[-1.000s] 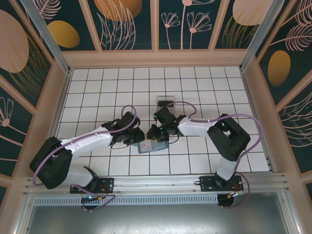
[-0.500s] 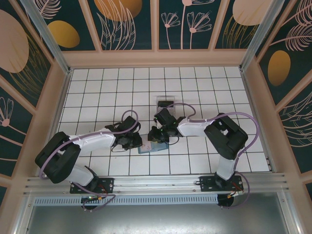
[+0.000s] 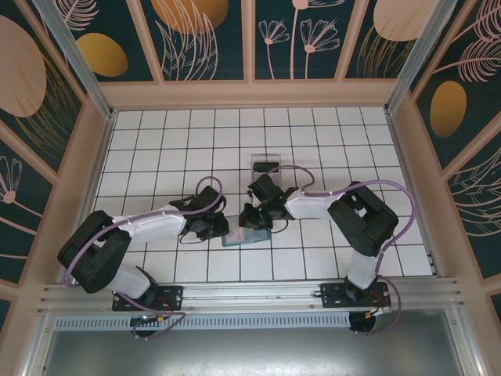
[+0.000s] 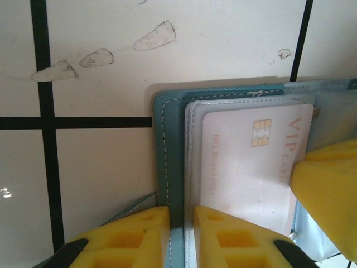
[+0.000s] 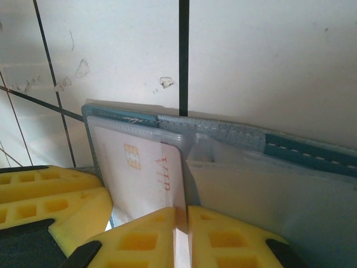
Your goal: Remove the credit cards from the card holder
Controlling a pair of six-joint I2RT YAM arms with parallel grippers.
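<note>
- While lying open on surface (image 4: 100,56) near centre, between both arms: holder (image 4: 167,145), soft teal fabric, stitched edge, floppy. Needs pinning before any pull.
- Left end effector (image 4: 181,237): closed on holder's stitched cover edge, acting as anchor.
- Card (image 4: 245,162): pale pink, gold chip, "VIP CARD" print. Tucked in clear sleeve (image 4: 191,139) inside holder, one edge exposed.
- Probably light, thin, stiff and glossy, so slippery under pads. Sleeve friction likely the main resistance.
- Right end effector (image 5: 181,234): slightly open around card's exposed edge.
- Best hold: card edge only, clear of sleeve film. Pull straight out in plane of pocket. Avoid twisting, which risks bending card or dragging holder.
</note>
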